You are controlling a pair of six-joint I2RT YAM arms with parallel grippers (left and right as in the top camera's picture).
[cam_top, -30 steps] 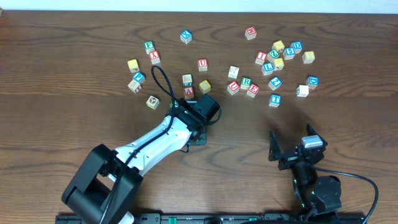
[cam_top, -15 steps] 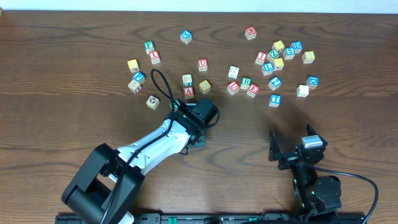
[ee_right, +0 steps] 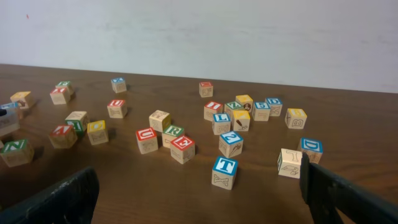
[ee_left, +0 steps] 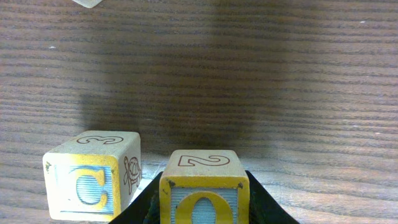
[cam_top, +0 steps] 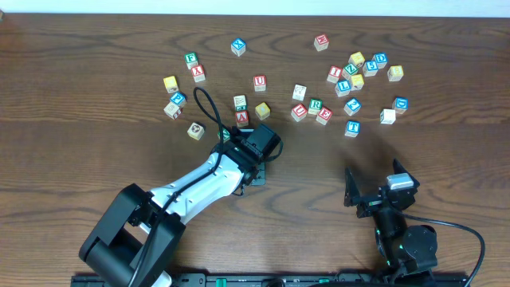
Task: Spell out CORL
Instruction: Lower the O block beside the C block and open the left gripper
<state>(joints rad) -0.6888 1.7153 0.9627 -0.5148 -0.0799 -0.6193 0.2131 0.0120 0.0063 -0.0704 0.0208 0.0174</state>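
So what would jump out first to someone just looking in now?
The left end effector gripping a yellow O cube, close beside a yellow C cube on the table. Then the scatter of alphabet cubes across the far side, thickest at upper right overhead.

A dark wood-grain table (cam_top: 80,64) stands against a plain white wall (ee_right: 249,37) under soft, even light.

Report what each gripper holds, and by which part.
Left gripper: the yellow O cube, jaws on its two opposite side faces. Right gripper: nothing, jaws open.
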